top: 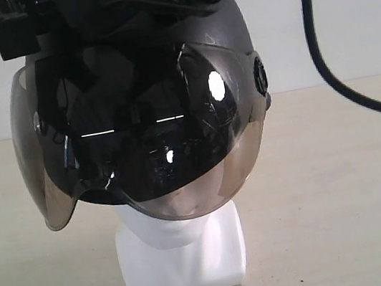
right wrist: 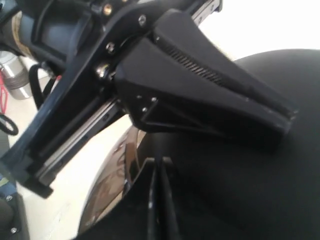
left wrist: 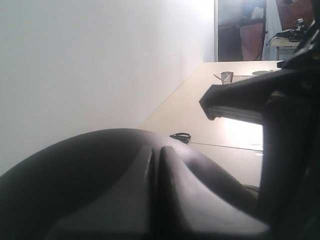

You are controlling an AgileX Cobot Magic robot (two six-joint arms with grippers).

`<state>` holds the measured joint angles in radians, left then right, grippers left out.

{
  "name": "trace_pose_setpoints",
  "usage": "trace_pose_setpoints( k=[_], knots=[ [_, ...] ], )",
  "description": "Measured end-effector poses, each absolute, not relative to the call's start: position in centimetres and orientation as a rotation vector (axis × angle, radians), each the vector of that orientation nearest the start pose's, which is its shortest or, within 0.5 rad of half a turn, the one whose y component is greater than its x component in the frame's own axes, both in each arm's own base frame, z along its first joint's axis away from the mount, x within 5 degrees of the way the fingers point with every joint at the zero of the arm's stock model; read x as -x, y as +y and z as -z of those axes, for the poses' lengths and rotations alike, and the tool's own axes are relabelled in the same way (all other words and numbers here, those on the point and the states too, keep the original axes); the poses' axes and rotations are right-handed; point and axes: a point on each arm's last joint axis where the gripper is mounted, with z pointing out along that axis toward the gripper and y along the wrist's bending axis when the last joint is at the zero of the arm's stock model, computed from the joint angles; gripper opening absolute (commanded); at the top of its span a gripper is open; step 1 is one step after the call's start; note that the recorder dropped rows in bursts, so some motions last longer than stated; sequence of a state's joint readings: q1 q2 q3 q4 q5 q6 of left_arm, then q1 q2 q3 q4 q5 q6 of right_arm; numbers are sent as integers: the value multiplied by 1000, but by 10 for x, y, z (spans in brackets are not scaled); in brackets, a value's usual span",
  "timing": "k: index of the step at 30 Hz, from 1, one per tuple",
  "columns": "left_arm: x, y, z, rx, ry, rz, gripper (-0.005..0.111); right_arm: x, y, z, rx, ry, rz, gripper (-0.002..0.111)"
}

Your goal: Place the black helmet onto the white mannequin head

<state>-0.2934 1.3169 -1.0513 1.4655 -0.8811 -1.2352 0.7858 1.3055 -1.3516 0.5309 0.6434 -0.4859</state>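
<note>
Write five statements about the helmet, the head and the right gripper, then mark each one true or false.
1. The helmet sits over the head. True.
2. The visor is flipped up, clear of the face. False: it hangs down in front of the face, and only the chin shows below it.
3. The head lies on its side on the table. False: it stands upright on its neck base.
4. The right gripper is shut, just above the top of the helmet. True.
5. A black cable hangs to the right of the helmet in the exterior view. True.
</note>
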Motion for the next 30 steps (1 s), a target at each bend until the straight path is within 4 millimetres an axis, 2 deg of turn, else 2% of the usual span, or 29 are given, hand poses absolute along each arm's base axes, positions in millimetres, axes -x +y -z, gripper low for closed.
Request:
trace_pose_setpoints(
  k=[21,26,30],
  knots=[
    [-243,-147,-380,-1011,1326,817,4,-177,224,-419,1099,1877,-818,0],
    [-243,-147,-380,-1008,1327,819,4,-176,224,-406,1142,1933,-812,0],
    [-243,-147,-380,-1008,1327,819,4,-176,225,-404,1128,1932,-816,0]
  ],
)
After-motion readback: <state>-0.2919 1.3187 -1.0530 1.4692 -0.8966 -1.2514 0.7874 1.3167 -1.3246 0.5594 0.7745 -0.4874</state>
